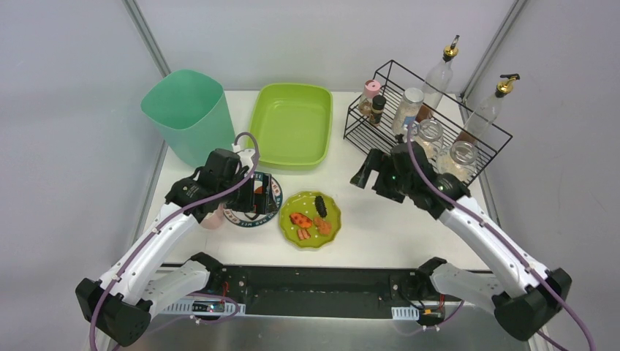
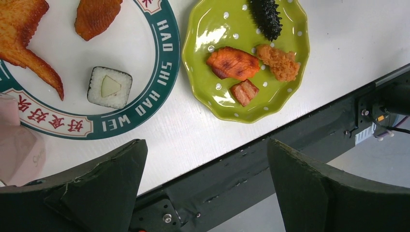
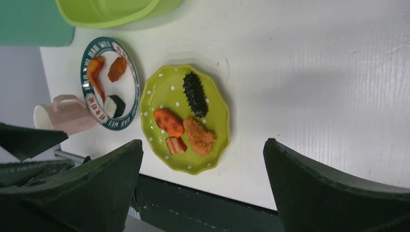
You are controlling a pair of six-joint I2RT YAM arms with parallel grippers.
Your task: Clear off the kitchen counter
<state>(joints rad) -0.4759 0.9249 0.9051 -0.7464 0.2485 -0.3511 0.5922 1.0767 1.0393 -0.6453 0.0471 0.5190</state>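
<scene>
The white kitchen counter holds a green dotted plate with a black sea cucumber and orange food pieces. To its left are a white plate with a teal rim and a pink cup. My left gripper hovers open and empty over the white plate. In the left wrist view its jaws stand wide apart above the counter's front edge, with a sushi roll ahead. My right gripper is open and empty above bare counter right of the green plate; it also shows in the right wrist view.
A lime-green tub and a teal bin stand at the back left. A black wire rack with jars and bottles stands at the back right, just behind my right wrist. A black rail runs along the front edge.
</scene>
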